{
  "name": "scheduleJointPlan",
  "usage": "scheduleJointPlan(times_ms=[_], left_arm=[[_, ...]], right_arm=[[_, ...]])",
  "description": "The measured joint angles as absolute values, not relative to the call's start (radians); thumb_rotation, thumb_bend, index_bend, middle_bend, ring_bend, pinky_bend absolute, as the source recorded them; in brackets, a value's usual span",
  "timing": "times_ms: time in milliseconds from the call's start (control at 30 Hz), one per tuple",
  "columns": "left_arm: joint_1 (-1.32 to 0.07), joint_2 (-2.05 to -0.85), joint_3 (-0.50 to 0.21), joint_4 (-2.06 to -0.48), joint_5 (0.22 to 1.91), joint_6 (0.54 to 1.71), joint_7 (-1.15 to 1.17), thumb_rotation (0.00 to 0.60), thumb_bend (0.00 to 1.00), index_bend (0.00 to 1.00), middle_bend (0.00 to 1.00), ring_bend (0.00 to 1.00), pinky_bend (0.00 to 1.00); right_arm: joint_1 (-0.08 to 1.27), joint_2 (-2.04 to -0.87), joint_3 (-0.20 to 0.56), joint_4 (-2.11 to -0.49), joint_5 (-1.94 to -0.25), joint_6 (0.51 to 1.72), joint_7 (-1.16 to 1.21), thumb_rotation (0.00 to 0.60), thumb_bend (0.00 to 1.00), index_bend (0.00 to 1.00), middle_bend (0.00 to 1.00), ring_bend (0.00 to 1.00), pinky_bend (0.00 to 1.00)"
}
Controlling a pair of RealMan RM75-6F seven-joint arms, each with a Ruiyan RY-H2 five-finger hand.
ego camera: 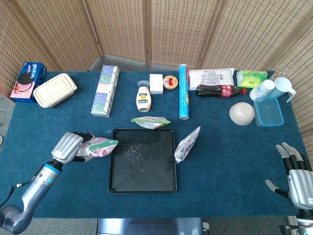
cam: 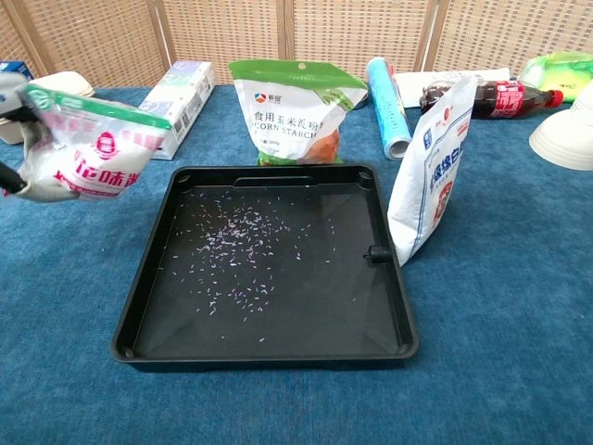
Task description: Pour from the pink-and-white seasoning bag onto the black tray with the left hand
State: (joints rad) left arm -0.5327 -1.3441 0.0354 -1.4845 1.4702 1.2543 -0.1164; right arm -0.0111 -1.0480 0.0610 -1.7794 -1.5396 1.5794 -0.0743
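Observation:
My left hand (ego camera: 70,146) holds the pink-and-white seasoning bag (ego camera: 100,146) left of the black tray (ego camera: 142,183), its green-edged mouth pointing toward the tray's left rim. In the chest view the bag (cam: 88,158) hangs nearly upright at the far left, clear of the tray (cam: 278,357); only a sliver of the hand (cam: 11,139) shows at that edge. Small pale grains (cam: 236,246) lie scattered over the tray's upper left floor. My right hand (ego camera: 297,172) rests open at the lower right corner, far from the tray.
A corn starch bag (cam: 294,109) stands behind the tray and a white bag (cam: 428,167) leans at its right rim. Along the back lie a blue roll (ego camera: 183,97), cola bottle (ego camera: 220,90), mayonnaise bottle (ego camera: 143,98), boxes, a bowl (ego camera: 242,113) and containers.

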Motion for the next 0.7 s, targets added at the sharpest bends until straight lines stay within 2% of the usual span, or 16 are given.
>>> scheduleJointPlan(times_ms=[100,567,633,700], left_arm=[[-0.503,-1.398,0.036,-1.411,1.481,1.28,-0.183,0.6,0.43,0.72,0.55,0.53,0.44],[-0.443,-1.569,0.002,-1.231,1.478,1.296,-0.31,0.6,0.41,0.72,0.55,0.53,0.38],[-0.442,-1.588,-0.004,-1.215,1.484,1.298,-0.313,0.6,0.4,0.72,0.55,0.51,0.37],[-0.443,-1.596,-0.006,-1.211,1.483,1.287,-0.31,0.6,0.4,0.72,0.51,0.45,0.34]], right_arm=[[-0.012,-1.046,0.062,-1.78,-1.539,1.581,-0.071,0.6,0.0,0.0,0.0,0.08,0.09],[-0.012,-1.044,0.059,-1.778,-1.536,1.575,-0.072,0.6,0.0,0.0,0.0,0.08,0.09],[-0.011,-1.045,0.058,-1.779,-1.536,1.573,-0.076,0.6,0.0,0.0,0.0,0.08,0.09],[-0.011,-1.044,0.057,-1.781,-1.536,1.572,-0.073,0.6,0.0,0.0,0.0,0.08,0.09]])
